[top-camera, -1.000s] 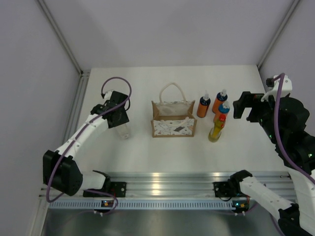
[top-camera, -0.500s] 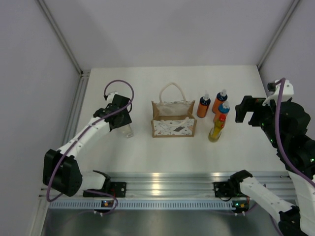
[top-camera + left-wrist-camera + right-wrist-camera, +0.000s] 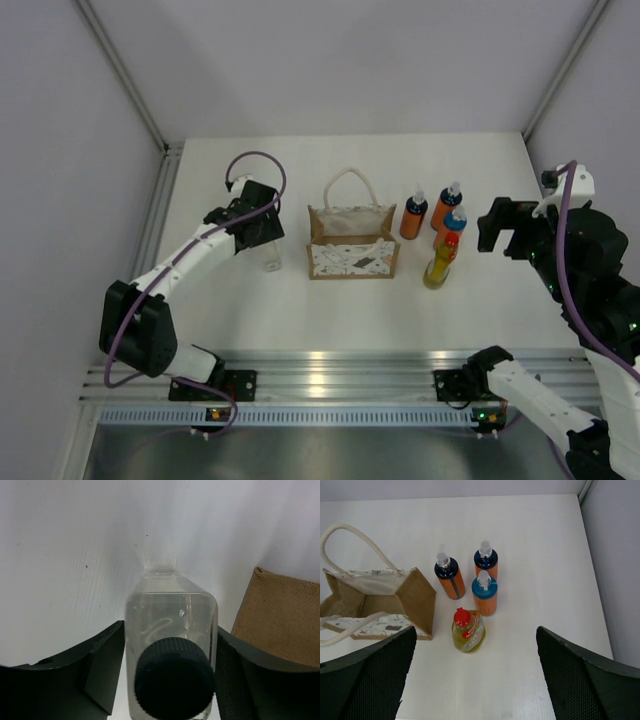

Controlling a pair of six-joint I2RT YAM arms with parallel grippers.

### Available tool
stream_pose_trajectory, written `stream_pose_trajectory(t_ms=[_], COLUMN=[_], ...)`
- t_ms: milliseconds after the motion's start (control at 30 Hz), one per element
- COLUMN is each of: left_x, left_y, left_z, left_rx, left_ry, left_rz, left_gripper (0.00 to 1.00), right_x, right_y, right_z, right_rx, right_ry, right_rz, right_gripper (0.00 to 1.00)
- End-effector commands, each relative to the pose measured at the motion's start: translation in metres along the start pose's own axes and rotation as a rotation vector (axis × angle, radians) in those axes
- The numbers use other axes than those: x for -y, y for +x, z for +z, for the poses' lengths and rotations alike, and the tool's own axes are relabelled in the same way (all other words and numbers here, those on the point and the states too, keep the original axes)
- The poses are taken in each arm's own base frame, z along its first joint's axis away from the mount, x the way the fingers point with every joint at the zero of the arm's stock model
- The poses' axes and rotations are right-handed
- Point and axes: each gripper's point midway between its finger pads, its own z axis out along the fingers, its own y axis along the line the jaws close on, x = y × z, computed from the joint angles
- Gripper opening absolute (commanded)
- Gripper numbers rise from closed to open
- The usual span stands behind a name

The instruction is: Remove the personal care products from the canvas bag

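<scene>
My left gripper (image 3: pixel 266 246) is opening around the pale bottle with a dark grey cap (image 3: pixel 271 264), left of the canvas bag (image 3: pixel 352 243). In the left wrist view the bottle (image 3: pixel 171 630) sits between both fingers of the left gripper (image 3: pixel 170 632), with the bag's tan side (image 3: pixel 280 625) at right. Two orange bottles with dark blue caps (image 3: pixel 413 216) (image 3: pixel 447 205), one with a light-blue cap (image 3: pixel 455 225) and an amber one with a red cap (image 3: pixel 440 262) stand right of the bag. My right gripper (image 3: pixel 497 222) is open and empty, high above them.
In the right wrist view the bag (image 3: pixel 375 600) stands open with its rope handles up, and the bottles cluster beside it, the amber one (image 3: pixel 467 629) nearest. The table's right edge and a wall (image 3: pixel 615 555) lie close to the bottles.
My left gripper has moved right toward the bag, carrying the pale bottle with it. The right arm has barely shifted.
</scene>
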Motion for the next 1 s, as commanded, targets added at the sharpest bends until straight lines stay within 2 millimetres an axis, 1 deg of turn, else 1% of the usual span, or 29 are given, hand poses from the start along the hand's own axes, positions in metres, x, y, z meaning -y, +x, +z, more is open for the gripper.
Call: stream_pose_trajectory(t_ms=[0,33,100,167,233,267,300,367,400,500,533,567,600,633,667,733,767,833,867,900,967], left_x=[0.015,0.016,0.019,0.020,0.023,0.025,0.027,0.025,0.028,0.021,0.019,0.009,0.004,0.002,-0.008,-0.017,-0.028,-0.040,-0.049,-0.063,-0.077], left_y=[-0.023,-0.024,-0.029,-0.034,-0.041,-0.045,-0.054,-0.062,-0.074,-0.086,-0.096,-0.098,-0.103,-0.111,-0.111,-0.115,-0.115,-0.114,-0.108,-0.108,-0.102], left_z=[-0.009,-0.010,-0.013,-0.016,-0.022,-0.026,-0.033,-0.045,-0.057,-0.081,-0.092,-0.100,-0.106,-0.118,-0.127,-0.141,-0.152,-0.161,-0.161,-0.171,-0.176], left_rx=[0.045,0.045,0.053,0.056,0.065,0.072,0.090,0.104,0.131,0.156,0.181,0.189,0.202,0.225,0.231,0.254,0.270,0.293,0.292,0.327,0.346], left_ry=[0.042,0.043,0.049,0.056,0.061,0.066,0.077,0.074,0.090,0.088,0.089,0.053,0.038,0.038,0.014,-0.002,-0.023,-0.046,-0.070,-0.100,-0.123], left_rz=[-0.015,-0.009,-0.009,0.000,0.002,-0.001,-0.009,-0.004,-0.005,0.032,0.033,0.044,0.057,0.052,0.061,0.053,0.049,0.038,0.039,0.018,0.010], left_gripper=[0.74,0.76,0.84,0.87,0.98,0.98,0.98,0.98,0.98,0.98,0.98,0.98,0.98,0.98,0.98,0.98,0.98,0.98,0.98,0.98,0.98], right_x=[0.004,0.002,0.001,-0.001,-0.001,-0.001,0.000,0.001,0.001,0.008,0.012,0.015,0.017,0.020,0.022,0.028,0.031,0.033,0.035,0.037,0.040], right_y=[0.007,0.008,0.011,0.014,0.014,0.014,0.013,0.012,0.010,0.006,0.005,0.004,0.003,0.002,0.003,0.003,0.004,0.007,0.012,0.011,0.015], right_z=[-0.002,-0.002,0.000,0.003,0.005,0.004,0.004,0.003,0.001,-0.003,-0.003,-0.004,-0.006,-0.007,-0.007,-0.011,-0.015,-0.019,-0.019,-0.025,-0.028], right_rx=[-0.023,-0.030,-0.041,-0.052,-0.056,-0.054,-0.053,-0.050,-0.042,-0.022,-0.015,-0.010,-0.002,0.003,0.005,0.017,0.028,0.038,0.035,0.058,0.058], right_ry=[0.015,0.009,0.006,0.003,0.006,0.006,0.008,0.014,0.015,0.048,0.069,0.080,0.090,0.103,0.114,0.138,0.144,0.142,0.144,0.145,0.150], right_rz=[-0.001,-0.002,-0.001,0.002,0.005,0.005,0.008,0.009,0.015,0.023,0.022,0.023,0.025,0.023,0.020,0.025,0.025,0.022,0.010,0.017,0.011], right_gripper=[1.00,0.99,0.99,0.99,0.99,0.99,0.99,0.99,0.99,0.99,0.99,0.99,1.00,0.99,0.99,0.99,0.99,1.00,1.00,0.99,1.00])
